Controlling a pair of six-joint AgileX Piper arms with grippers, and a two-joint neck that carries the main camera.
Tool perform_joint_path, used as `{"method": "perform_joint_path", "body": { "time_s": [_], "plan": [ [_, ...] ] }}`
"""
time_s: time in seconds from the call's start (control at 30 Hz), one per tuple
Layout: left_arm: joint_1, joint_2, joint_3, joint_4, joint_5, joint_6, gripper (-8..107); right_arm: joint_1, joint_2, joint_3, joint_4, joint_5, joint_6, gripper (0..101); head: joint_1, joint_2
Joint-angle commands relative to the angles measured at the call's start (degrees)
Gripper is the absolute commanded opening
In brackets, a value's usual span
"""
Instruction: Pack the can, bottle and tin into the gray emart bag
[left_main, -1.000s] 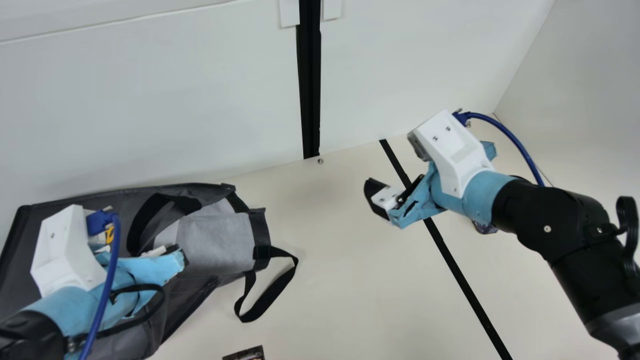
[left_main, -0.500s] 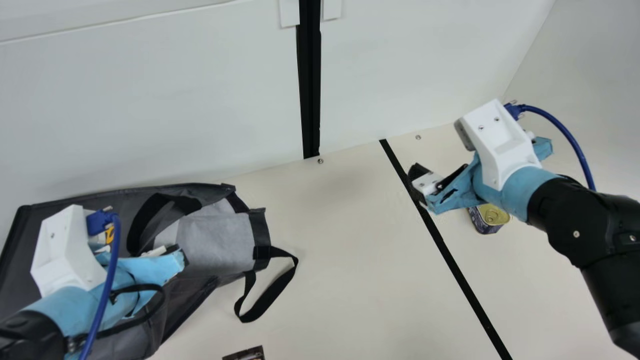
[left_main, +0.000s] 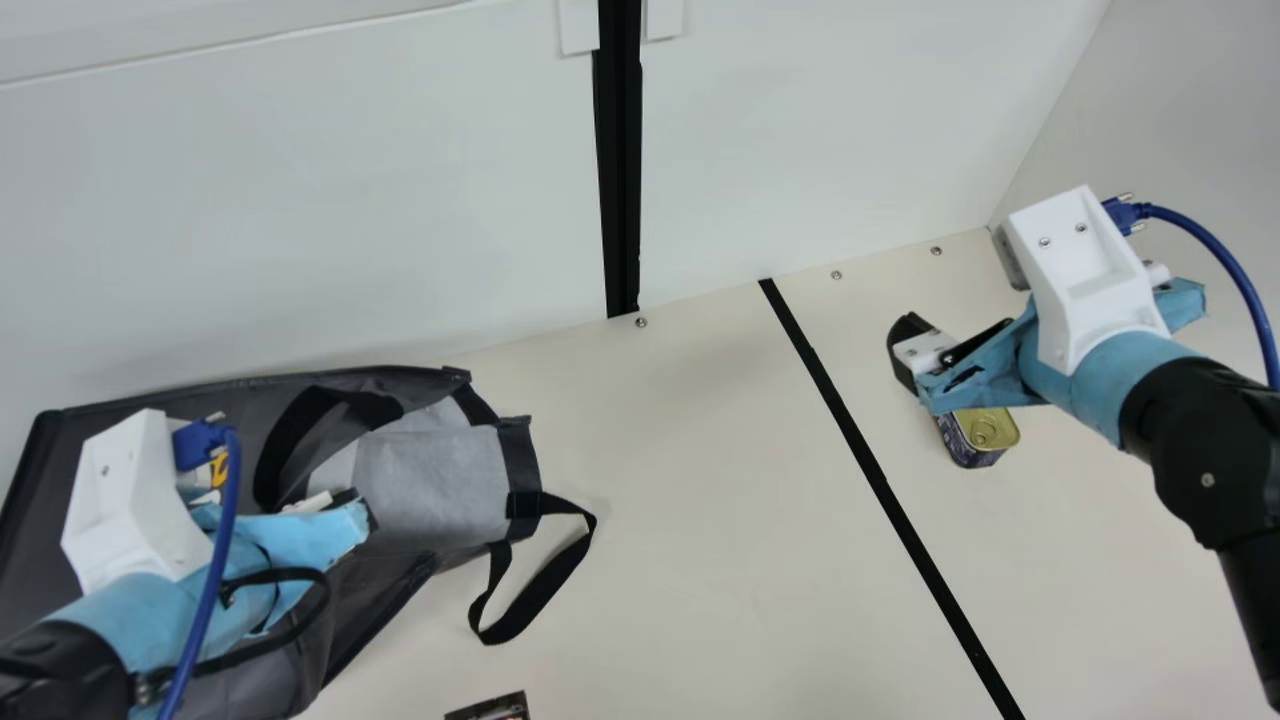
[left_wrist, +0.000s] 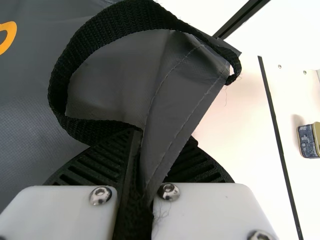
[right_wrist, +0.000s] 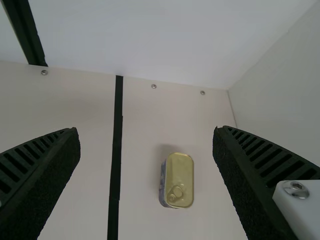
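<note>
Gray emart bag (left_main: 430, 480): dark gray body, paler gray panel, black woven straps (left_main: 553, 582), orange mark (left_wrist: 12, 32). Tin (left_main: 988, 430), right of the bag: gold lid, dark blue sides patterned with whitish print. Bench (left_main: 700, 500) under the bag: plain cream, one black stripe (left_main: 882, 482) to the bag's right. Wall (left_main: 300, 200) behind the bag: white, one black upright strip (left_main: 620, 180). Left tool (left_main: 362, 510), at the bag, and right tool (left_main: 908, 352), right of the bag: black ribbed fingers, white fittings, light blue wrapping

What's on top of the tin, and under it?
The tin has a ring pull on its gold lid, nothing else. Table shows around it; directly beneath is covered.
</note>
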Motion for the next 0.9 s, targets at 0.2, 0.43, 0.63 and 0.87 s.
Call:
{"method": "perform_joint_path", "body": {
  "time_s": [0.2, 0.43, 0.63, 0.87],
  "plan": [
    [0.0, 0.0, 0.0, 0.0, 0.0, 0.0, 10, -1.5, -0.7, -2.0, -4.0, 2.6, 4.1, 91, -1.3, -0.1],
    [0.0, 0.0, 0.0, 0.0, 0.0, 0.0, 10, -2.6, -1.4, -4.3, -6.9, 6.0, 6.9, 91, -1.3, -0.1],
    [0.0, 0.0, 0.0, 0.0, 0.0, 0.0, 10, -3.8, -1.5, -7.0, -8.5, 10.0, 8.9, 91, -1.3, -0.1],
    [0.0, 0.0, 0.0, 0.0, 0.0, 0.0, 10, -5.2, -1.3, -10.6, -8.9, 16.1, 10.5, 91, -1.3, -0.1]
  ]
}}
